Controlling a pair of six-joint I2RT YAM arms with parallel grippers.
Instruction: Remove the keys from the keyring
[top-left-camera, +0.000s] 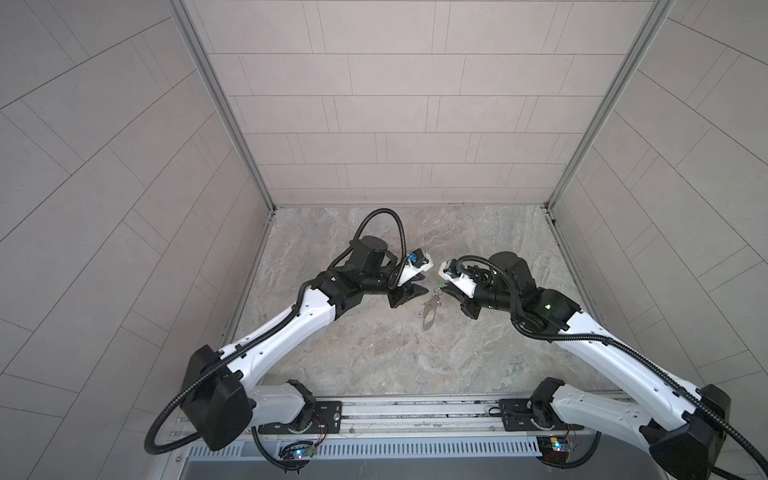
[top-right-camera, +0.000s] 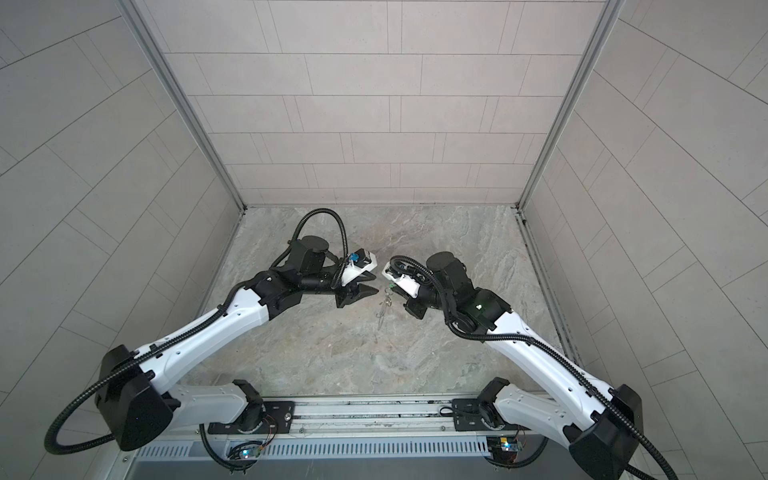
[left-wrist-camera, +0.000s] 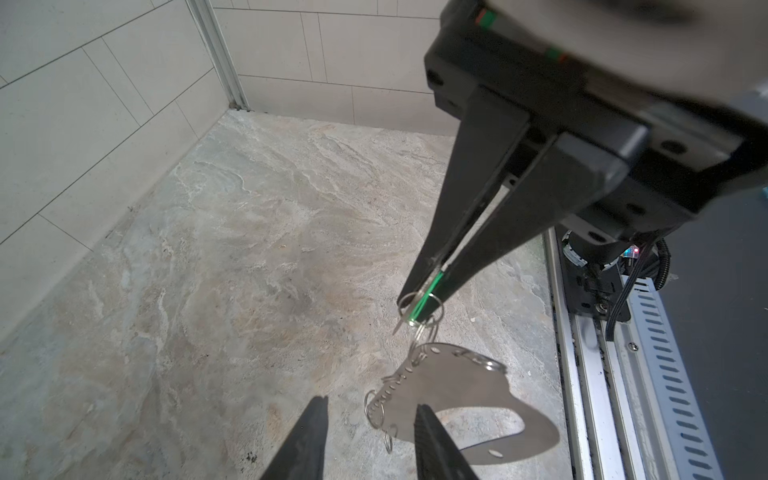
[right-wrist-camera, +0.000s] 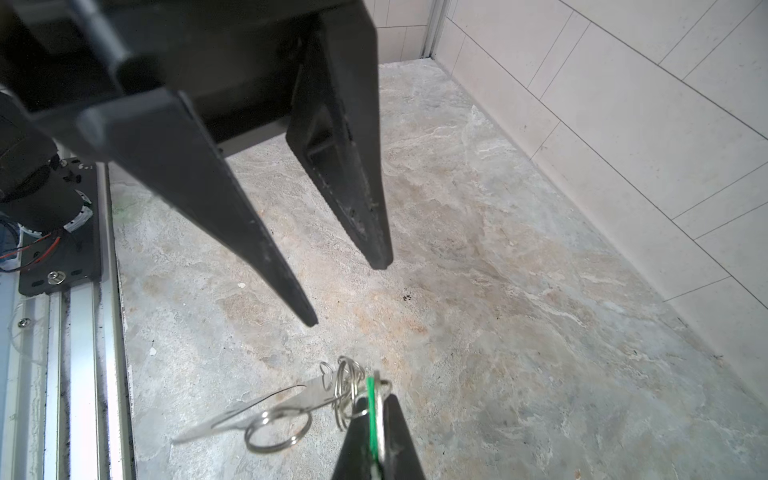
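Pale tiled walls (top-left-camera: 374, 104) box in a marbled stone table (top-left-camera: 374, 353), bare but for what I hold over its middle. The keys (left-wrist-camera: 430, 286) — only one thin green sliver shows — sit pinched edge-on in my right gripper (top-left-camera: 446, 289), whose fingers are closed tight on them. A tangle of small wire loops (right-wrist-camera: 347, 382) hangs from the keys. From the loops hangs the keyring (left-wrist-camera: 469, 399), a flat grey plate with a slot.

In both top views its long axis runs away from the right fingertips, slanting down and back toward my base rail (top-left-camera: 415, 411). Whether its low end rests on the table I cannot tell.

My left gripper (right-wrist-camera: 345, 293) stands partly open and empty. Its tips are about level with the keys and just beside the loops, touching nothing. In the left wrist view the plate lies just beyond those tips, half hidden behind one finger (left-wrist-camera: 432, 440).

So the left is the free hand and the near one. I judge it must drop to the plate and clamp it — then pull along that axis, away from the keys.
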